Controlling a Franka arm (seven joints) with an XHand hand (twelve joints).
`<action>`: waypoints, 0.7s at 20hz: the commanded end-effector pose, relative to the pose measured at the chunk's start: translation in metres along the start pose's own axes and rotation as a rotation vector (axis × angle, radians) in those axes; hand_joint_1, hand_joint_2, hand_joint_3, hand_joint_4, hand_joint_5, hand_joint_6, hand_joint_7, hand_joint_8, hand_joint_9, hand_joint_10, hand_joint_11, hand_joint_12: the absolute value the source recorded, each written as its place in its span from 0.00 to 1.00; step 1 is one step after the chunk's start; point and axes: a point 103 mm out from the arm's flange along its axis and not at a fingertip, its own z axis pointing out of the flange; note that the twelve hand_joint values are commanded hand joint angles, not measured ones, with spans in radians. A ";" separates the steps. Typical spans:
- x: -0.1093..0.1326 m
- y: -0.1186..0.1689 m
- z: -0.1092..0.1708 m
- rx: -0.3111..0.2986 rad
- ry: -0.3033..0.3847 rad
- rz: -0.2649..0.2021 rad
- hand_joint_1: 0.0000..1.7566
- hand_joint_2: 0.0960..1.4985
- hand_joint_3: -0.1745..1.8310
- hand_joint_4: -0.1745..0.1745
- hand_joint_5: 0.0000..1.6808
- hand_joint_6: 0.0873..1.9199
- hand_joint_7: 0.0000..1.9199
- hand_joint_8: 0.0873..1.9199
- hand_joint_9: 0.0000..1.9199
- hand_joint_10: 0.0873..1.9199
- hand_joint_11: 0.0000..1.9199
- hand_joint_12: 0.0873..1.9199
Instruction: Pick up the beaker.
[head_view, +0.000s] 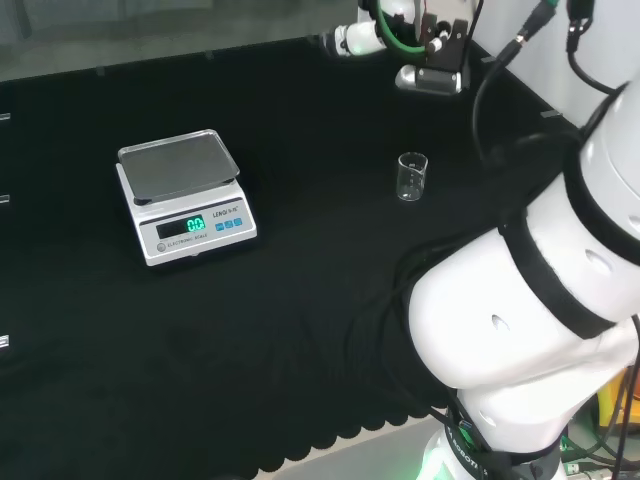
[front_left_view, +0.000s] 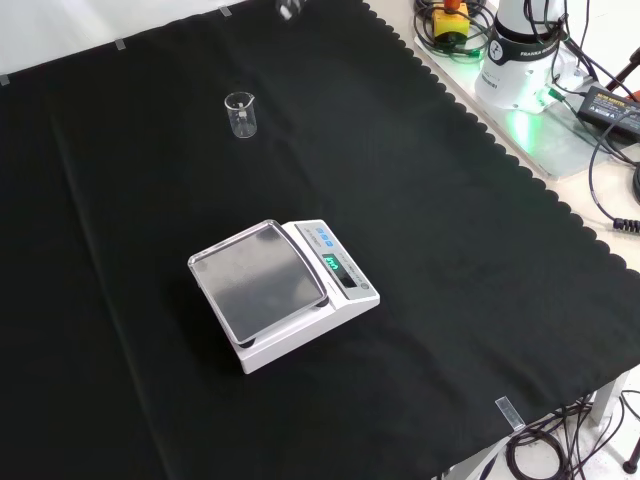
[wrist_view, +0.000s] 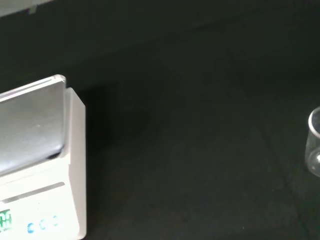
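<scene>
While I watch the head view, I see the beaker (head_view: 411, 177) standing upright on the black cloth (head_view: 300, 300) of the tabletop, well to the right of the scale (head_view: 185, 196) and a little farther back than it. It is clear glass and looks empty. The scale has a white body and a grey metal pan, and its display glows green on the face turned towards me. My arm's white links (head_view: 540, 300) rise at the right of this view, nearer to me than the beaker. Beyond the beaker, at the far edge of the cloth, I make out a bundle of white and black parts with green cable (head_view: 415, 40); this is the robot hand, but I cannot tell whether it is wide, narrow or holding anything.

From the front view, the beaker (front_left_view: 241, 114) stands above and slightly left of the scale (front_left_view: 283, 291), well apart from it, with bare cloth (front_left_view: 450, 250) between them. The arm's base (front_left_view: 525, 50) sits off the cloth at the upper right.

Through the wrist view, I see the scale (wrist_view: 40, 165) close and large, and part of the beaker (wrist_view: 314, 142) cut off at the frame edge, with open cloth between the two.
</scene>
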 end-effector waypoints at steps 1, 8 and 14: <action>-0.021 0.037 0.032 0.019 0.028 0.036 0.14 0.61 0.07 0.28 0.02 0.00 0.00 0.21 0.00 0.21 0.00 0.72; -0.043 0.057 0.055 0.047 0.035 0.091 0.15 0.60 0.07 0.29 0.03 0.00 0.00 0.23 0.00 0.21 0.00 0.72; -0.064 0.069 0.074 0.082 0.049 0.135 0.15 0.60 0.07 0.30 0.05 0.00 0.00 0.23 0.00 0.19 0.00 0.71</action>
